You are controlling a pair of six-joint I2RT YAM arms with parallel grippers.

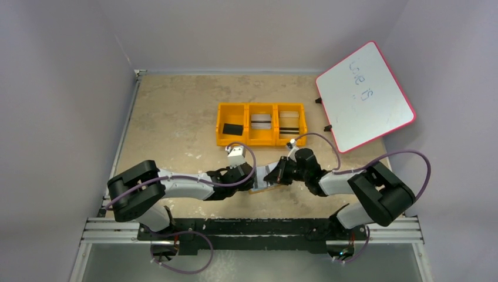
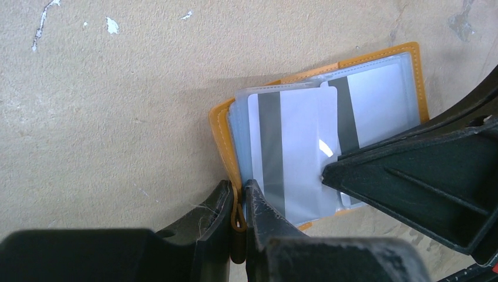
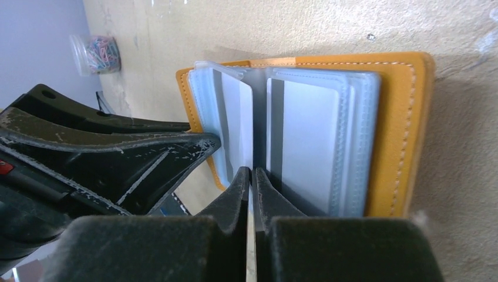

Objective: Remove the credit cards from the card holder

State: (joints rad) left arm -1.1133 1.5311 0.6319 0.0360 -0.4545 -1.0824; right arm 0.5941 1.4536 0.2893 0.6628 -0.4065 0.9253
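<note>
Card holder [image 3: 399, 117] lies open on the tabletop [image 2: 117, 117], lower centre of the overhead view, right between the two arms and just below the orange tray [image 1: 261, 143]. Tan cover is down, clear sleeves face up.

L tool [image 2: 236, 214]: fingers closed on the tan cover edge, at the holder's lower-left corner in the L wrist cam. Nothing else in that grip.

R tool [image 3: 251, 176]: fingers pressed together on a thin pale edge at the middle of the holder, where the sleeve pages meet. In the L wrist cam its tip sits on the right edge of a credit card [image 2: 299, 153]: pale face, grey stripe down its left side, rounded corner poking past the sleeve. Whether some sleeve is caught in the grip too, can't tell.

2nd card [image 2: 382, 100], also w/ a grey stripe, sits in the sleeve on the right-hand page, partly under the R tool.

Tray has 3 compartments, upper centre of the overhead view:
- left: black block [image 1: 232, 128]
- middle: pale cards [image 1: 261, 121]
- right: striped cards [image 1: 288, 122]

Whiteboard [image 1: 364, 97] w/ pink rim sits tilted at upper right; its scribble isn't readable. Jar of coloured paper clips [image 3: 101, 51] is at upper left of the R wrist cam.
</note>
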